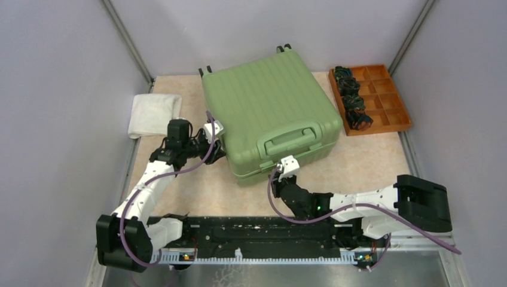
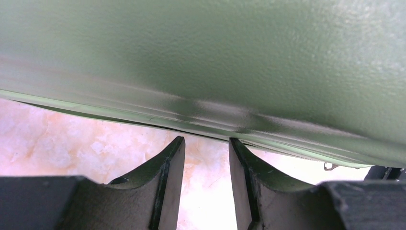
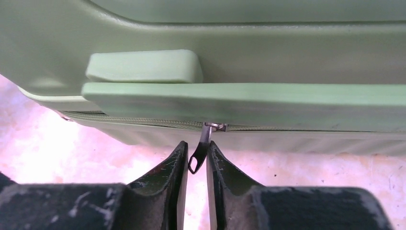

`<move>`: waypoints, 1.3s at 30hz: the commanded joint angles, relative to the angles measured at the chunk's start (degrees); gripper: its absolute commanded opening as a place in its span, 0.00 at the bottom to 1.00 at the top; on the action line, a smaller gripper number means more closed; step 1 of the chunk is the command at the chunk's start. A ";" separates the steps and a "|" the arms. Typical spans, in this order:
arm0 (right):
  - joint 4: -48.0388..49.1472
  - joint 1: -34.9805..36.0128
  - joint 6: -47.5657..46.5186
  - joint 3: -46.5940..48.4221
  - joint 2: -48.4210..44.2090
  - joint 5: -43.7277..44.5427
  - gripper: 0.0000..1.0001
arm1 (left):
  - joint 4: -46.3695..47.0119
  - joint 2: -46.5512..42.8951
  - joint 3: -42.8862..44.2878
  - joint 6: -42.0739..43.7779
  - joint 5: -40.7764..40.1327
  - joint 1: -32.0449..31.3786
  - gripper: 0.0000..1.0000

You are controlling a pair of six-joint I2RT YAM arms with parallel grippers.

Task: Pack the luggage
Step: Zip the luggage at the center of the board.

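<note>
The luggage (image 1: 269,107) is a light-green ribbed hard-shell suitcase lying shut on the table, its front handle (image 1: 291,142) towards the arms. My left gripper (image 1: 220,148) stands open at the case's left side; in the left wrist view its fingertips (image 2: 178,143) reach the lower edge of the shell (image 2: 239,57) with nothing between them. My right gripper (image 1: 280,178) is at the front edge below the handle (image 3: 239,96). Its jaws are narrowly open, and the metal zipper pull (image 3: 200,149) hangs between them, close to the right finger.
A folded white towel (image 1: 154,113) lies at the back left of the table. An orange compartment tray (image 1: 394,101) stands at the back right, holding dark coiled items (image 1: 351,98) in its left cells. Grey walls close in on both sides.
</note>
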 commanded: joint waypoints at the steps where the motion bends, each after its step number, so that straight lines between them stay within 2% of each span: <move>1: 2.59 3.30 5.53 2.65 -4.00 -2.39 0.20 | 6.77 -1.92 3.66 -2.95 9.58 -2.83 0.46; 6: 5.04 3.19 4.22 0.26 -5.90 -0.42 0.07 | 6.48 -2.17 3.33 -2.26 9.45 -2.83 0.46; 10: 6.15 2.28 2.95 -0.45 -6.20 -3.75 0.11 | 6.35 -2.09 3.46 -1.93 9.23 -2.84 0.46; 16: 10.76 -5.99 4.09 -4.14 -9.72 -23.74 0.10 | 6.08 -2.12 3.73 -1.63 8.94 -2.83 0.46; 21: 9.33 -8.35 4.68 -4.79 -13.03 -28.42 0.15 | 5.68 -1.99 4.18 -1.32 8.78 -2.84 0.46; 27: 8.33 -14.04 13.54 -5.45 -13.50 -36.96 0.15 | 5.27 -1.81 4.57 -0.97 8.80 -2.88 0.46; 34: 9.88 -16.24 20.49 -7.06 -13.40 -37.98 0.18 | 4.70 -2.07 4.68 -0.30 8.74 -2.83 0.45; 37: 10.14 -17.19 21.96 -7.59 -13.55 -38.51 0.23 | 4.30 -2.23 4.74 0.16 8.66 -2.83 0.45; 39: 10.93 -17.74 22.42 -8.23 -14.09 -38.57 0.22 | 4.15 -2.32 4.80 0.33 8.66 -2.83 0.45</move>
